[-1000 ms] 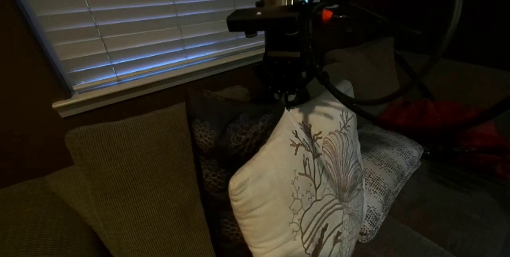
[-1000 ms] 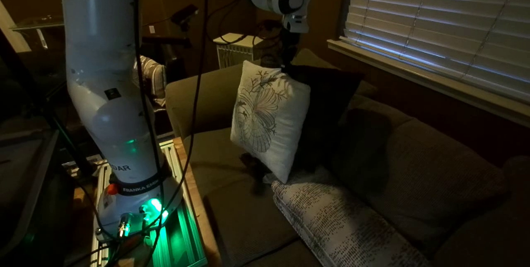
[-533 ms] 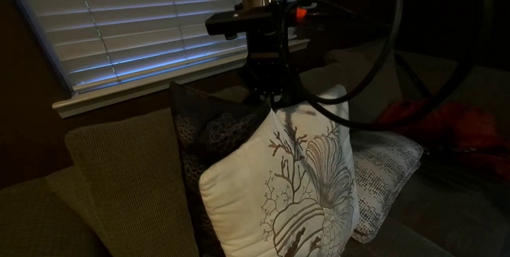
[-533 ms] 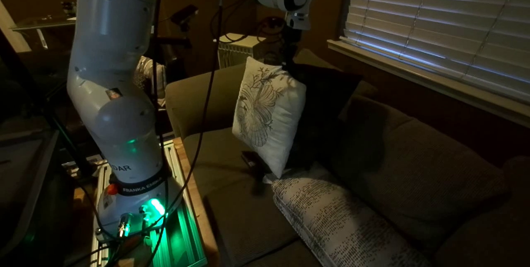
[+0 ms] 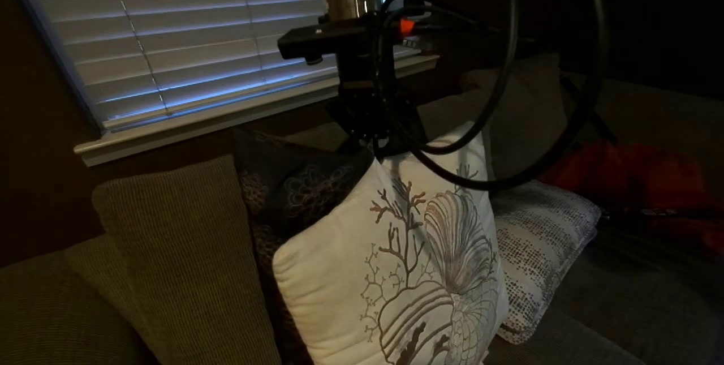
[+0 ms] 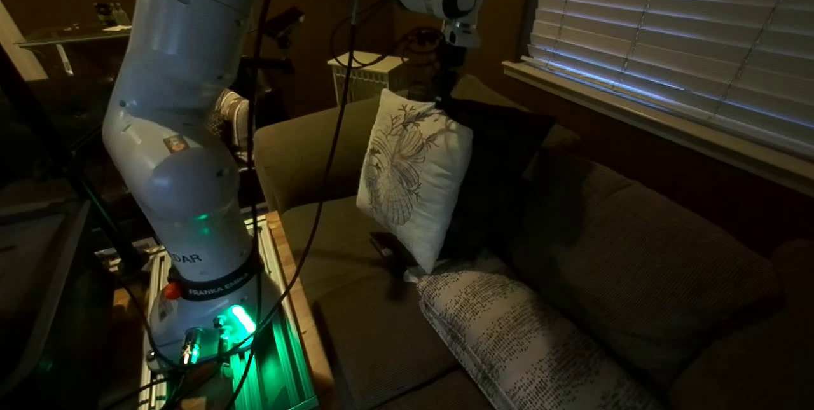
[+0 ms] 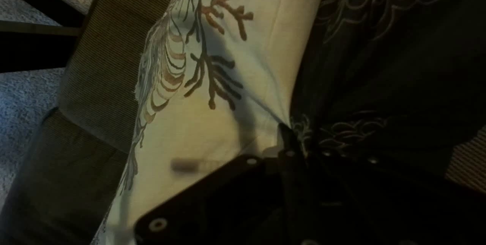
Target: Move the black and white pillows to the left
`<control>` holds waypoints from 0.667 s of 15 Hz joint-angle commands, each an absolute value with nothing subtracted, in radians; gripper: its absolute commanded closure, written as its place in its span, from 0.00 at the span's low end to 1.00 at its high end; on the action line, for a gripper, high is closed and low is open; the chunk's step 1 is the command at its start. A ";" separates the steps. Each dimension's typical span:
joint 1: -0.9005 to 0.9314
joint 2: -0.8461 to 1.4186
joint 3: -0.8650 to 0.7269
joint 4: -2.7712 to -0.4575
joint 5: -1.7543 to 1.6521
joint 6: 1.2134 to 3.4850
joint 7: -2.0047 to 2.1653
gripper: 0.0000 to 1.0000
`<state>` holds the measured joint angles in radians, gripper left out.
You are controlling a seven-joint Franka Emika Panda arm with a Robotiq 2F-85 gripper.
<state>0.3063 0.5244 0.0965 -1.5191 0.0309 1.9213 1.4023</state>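
White pillow (image 5: 390, 263) in end effector (image 5: 377, 151)

The white pillow (image 6: 416, 175) is fat, with brown and grey coral branches and a big seashell on its front. It is tipped, with one corner pointing down. Its top edge is pinched into a little peak, and creases run from there. The black pillow (image 5: 288, 201) has pale, loopy flowers on it. It stands up just behind the white one, touching it and partly hidden.
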 commanded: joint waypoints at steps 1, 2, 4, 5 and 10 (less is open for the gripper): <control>0.311 0.526 0.092 -1.512 0.033 1.916 1.402 0.96; 0.311 0.526 0.092 -1.511 0.033 1.915 1.402 0.96; 0.311 0.526 0.092 -1.511 0.033 1.915 1.402 0.96; 0.311 0.526 0.092 -1.511 0.033 1.915 1.402 0.96; 0.318 0.530 0.092 -1.500 0.028 1.898 1.414 0.99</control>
